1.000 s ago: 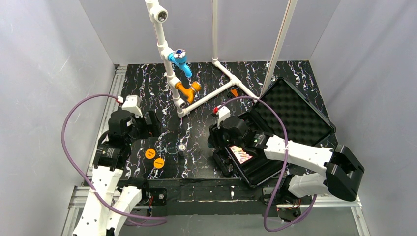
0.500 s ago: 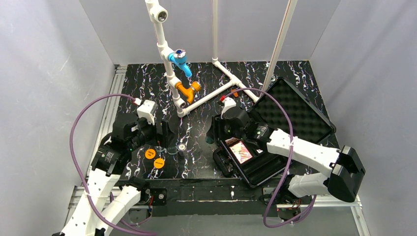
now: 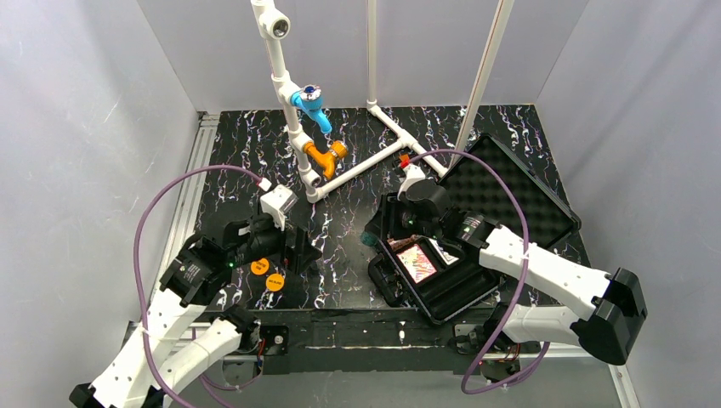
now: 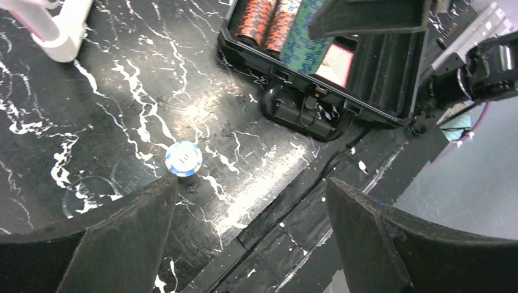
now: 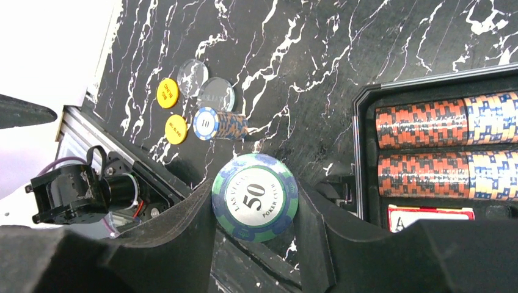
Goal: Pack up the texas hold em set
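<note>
The black case (image 3: 442,293) lies open at the right, its foam lid (image 3: 510,200) tipped back. In the right wrist view it holds red-brown chip rolls (image 5: 421,125) and a card deck (image 5: 430,217). My right gripper (image 5: 255,207) is shut on a green chip roll (image 5: 255,196) marked 50, just left of the case's rim (image 3: 371,240). A blue-and-white chip roll (image 5: 220,124) lies on the table beside two orange discs (image 5: 168,93) and clear discs (image 5: 217,94). My left gripper (image 4: 250,244) is open and empty, with that blue roll (image 4: 183,158) by its left finger.
The white pipe frame (image 3: 306,110) with blue and orange fittings stands at the back centre, one foot showing in the left wrist view (image 4: 58,30). The table's front edge and metal rail (image 3: 357,327) lie close below both grippers. Grey walls enclose the table.
My left arm has swung right and forward over the discs and blue roll. My right wrist has shifted back and right, still holding the green roll by the case.
</note>
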